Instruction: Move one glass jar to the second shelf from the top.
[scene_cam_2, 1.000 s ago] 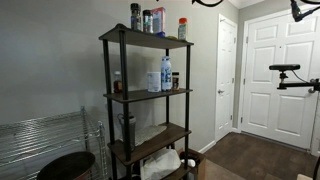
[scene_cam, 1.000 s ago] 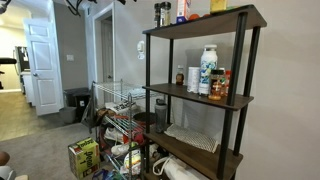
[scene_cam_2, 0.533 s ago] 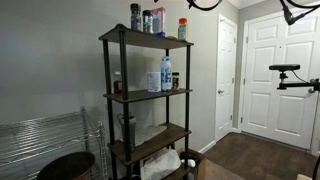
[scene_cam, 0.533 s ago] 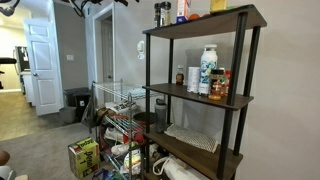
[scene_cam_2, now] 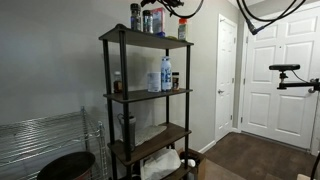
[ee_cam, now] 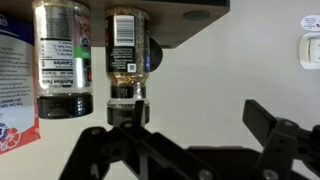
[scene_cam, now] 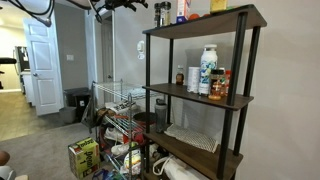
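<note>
The wrist view is upside down. In it two glass jars hang from the top shelf (ee_cam: 190,20): one jar (ee_cam: 125,45) with a dark lid in the middle, a wider jar (ee_cam: 62,50) to its left. My gripper (ee_cam: 190,110) is open with nothing between its fingers, and one finger (ee_cam: 125,115) stands just in front of the middle jar. In the first exterior view the gripper (scene_cam_2: 172,7) hovers at the top shelf beside the jars (scene_cam_2: 135,17) (scene_cam: 160,14). The second shelf from the top (scene_cam: 195,95) (scene_cam_2: 150,95) is a dark board one tier below.
A white bottle (scene_cam: 208,68) and small bottles stand on the second shelf. A labelled container (ee_cam: 12,70) stands beside the jars. A wire rack (scene_cam: 118,110) with clutter, a dark bin (scene_cam: 76,103) and white doors (scene_cam_2: 280,75) surround the shelving unit. A wall switch (ee_cam: 310,50) shows behind.
The arm has swung in from the upper edge toward the top shelf; its gripper now hangs beside the jars. The jars and bottles have not moved.
</note>
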